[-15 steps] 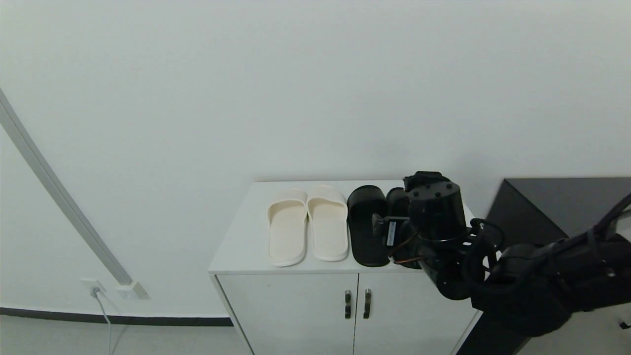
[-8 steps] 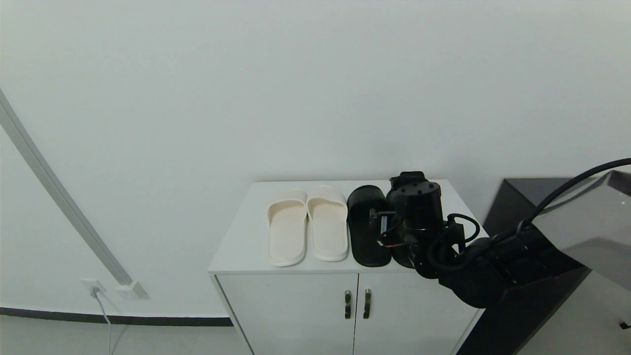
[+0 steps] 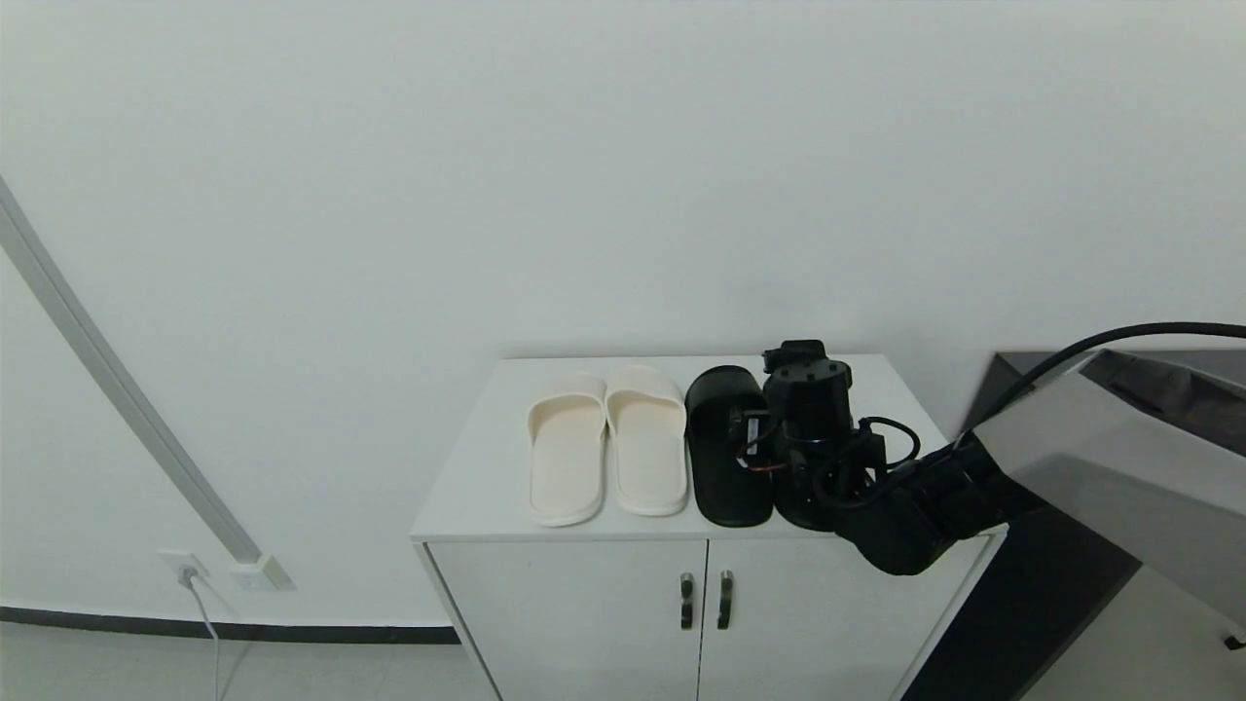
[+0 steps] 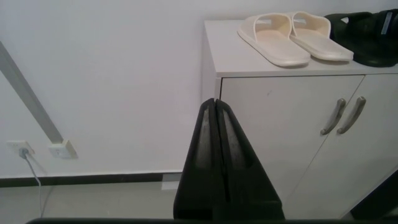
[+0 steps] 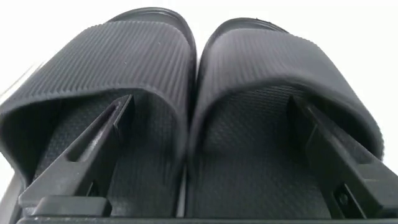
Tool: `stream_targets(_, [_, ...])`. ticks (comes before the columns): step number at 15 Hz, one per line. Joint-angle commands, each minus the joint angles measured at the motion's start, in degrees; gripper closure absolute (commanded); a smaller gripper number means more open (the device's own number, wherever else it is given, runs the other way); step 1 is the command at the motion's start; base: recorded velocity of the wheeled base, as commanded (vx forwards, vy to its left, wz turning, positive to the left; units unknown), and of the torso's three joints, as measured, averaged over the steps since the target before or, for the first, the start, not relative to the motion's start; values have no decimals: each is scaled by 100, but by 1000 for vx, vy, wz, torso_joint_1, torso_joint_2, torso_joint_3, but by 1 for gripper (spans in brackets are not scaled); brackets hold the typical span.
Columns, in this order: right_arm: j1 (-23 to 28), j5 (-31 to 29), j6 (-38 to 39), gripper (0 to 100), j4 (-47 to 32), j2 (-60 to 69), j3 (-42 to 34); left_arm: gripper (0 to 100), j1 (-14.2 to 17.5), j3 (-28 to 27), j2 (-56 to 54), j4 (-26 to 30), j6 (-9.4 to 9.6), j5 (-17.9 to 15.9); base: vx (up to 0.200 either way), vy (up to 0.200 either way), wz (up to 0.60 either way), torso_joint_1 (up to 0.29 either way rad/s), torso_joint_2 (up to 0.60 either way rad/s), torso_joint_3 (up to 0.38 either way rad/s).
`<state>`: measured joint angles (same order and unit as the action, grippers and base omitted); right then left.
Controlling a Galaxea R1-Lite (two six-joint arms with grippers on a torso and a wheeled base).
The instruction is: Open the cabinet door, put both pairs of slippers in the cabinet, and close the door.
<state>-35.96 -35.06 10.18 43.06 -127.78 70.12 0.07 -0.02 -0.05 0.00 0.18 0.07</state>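
On top of the white cabinet (image 3: 477, 487) lie a pair of white slippers (image 3: 608, 453) and, to their right, a pair of black slippers (image 3: 725, 453). Both cabinet doors (image 3: 584, 623) are closed, their handles (image 3: 706, 600) side by side. My right arm's wrist (image 3: 813, 419) hangs over the right black slipper and hides most of it. My right gripper (image 5: 211, 158) is open, one finger (image 5: 93, 162) under each black slipper's strap (image 5: 124, 62). To the left of the cabinet (image 4: 280, 124), my left gripper (image 4: 215, 109) is shut on nothing.
A dark piece of furniture (image 3: 1022, 623) stands against the cabinet's right side. On the wall to the left are a socket with a cable (image 3: 181, 567) and a slanted grey conduit (image 3: 97, 360). Open floor lies left of the cabinet.
My right arm has moved left and down over the black slippers. The slippers and doors have not moved.
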Motion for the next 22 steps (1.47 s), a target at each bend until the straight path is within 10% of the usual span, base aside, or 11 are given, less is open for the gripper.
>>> stream_targets(1, [45, -1, 2, 100, 1, -142, 133, 100, 1, 2, 5, 0, -1, 1, 0, 0, 0, 0, 0, 0])
stream_targets(11, [-95, 52, -253, 100, 10, 693, -253, 100, 1, 2, 5, 0, -9, 1, 0, 0, 0, 0, 0, 0])
stream_targets(22, [-816, 3357, -473, 100, -430, 4270, -3549, 100, 1, 2, 5, 0, -9, 1, 0, 0, 0, 0, 0, 0])
